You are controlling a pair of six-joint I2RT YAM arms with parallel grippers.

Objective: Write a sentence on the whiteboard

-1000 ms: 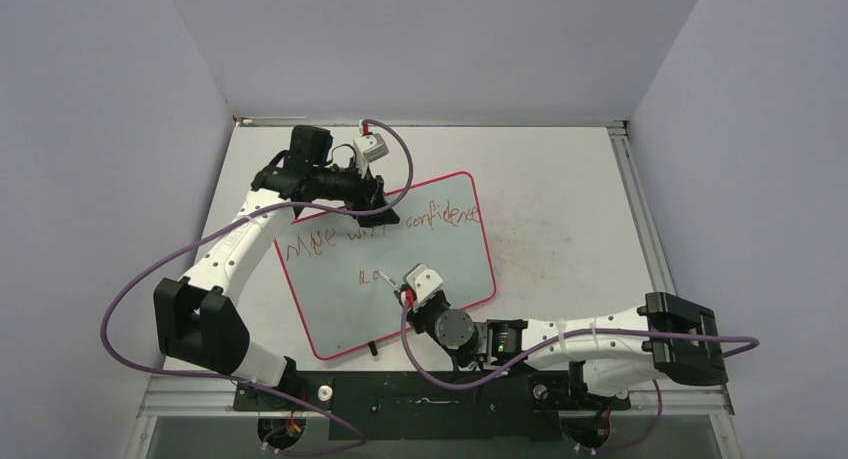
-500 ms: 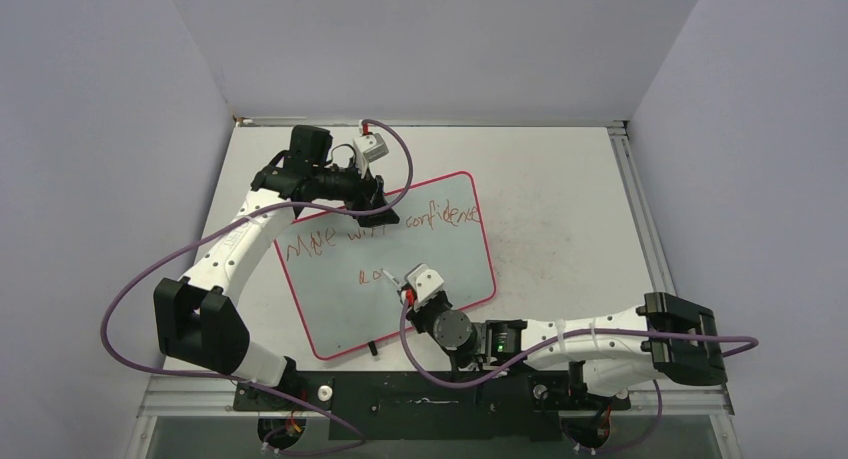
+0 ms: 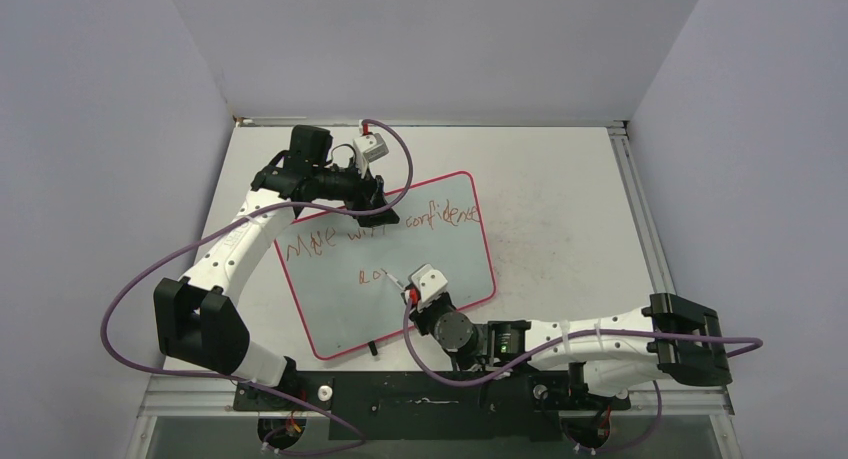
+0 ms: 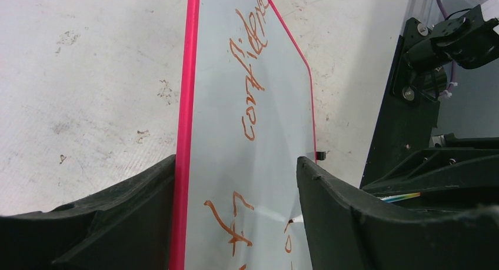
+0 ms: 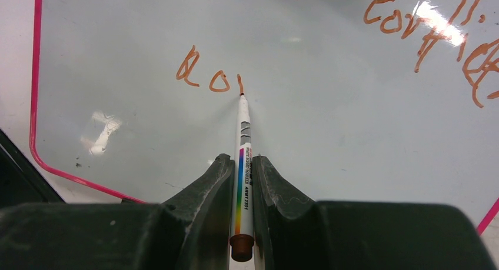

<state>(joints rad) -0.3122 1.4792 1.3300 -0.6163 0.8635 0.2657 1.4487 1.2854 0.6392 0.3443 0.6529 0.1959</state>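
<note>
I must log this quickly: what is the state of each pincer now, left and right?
Left pincer: open, fingers apart at the rim of the whiteboard.
Right pincer: closed on the marker, its tip at the whiteboard.

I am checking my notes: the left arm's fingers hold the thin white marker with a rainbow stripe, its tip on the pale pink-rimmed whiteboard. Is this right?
No: the right arm's fingers hold the thin white marker with a rainbow stripe, its tip on the pale pink-rimmed whiteboard. The right wrist view shows it.
</note>
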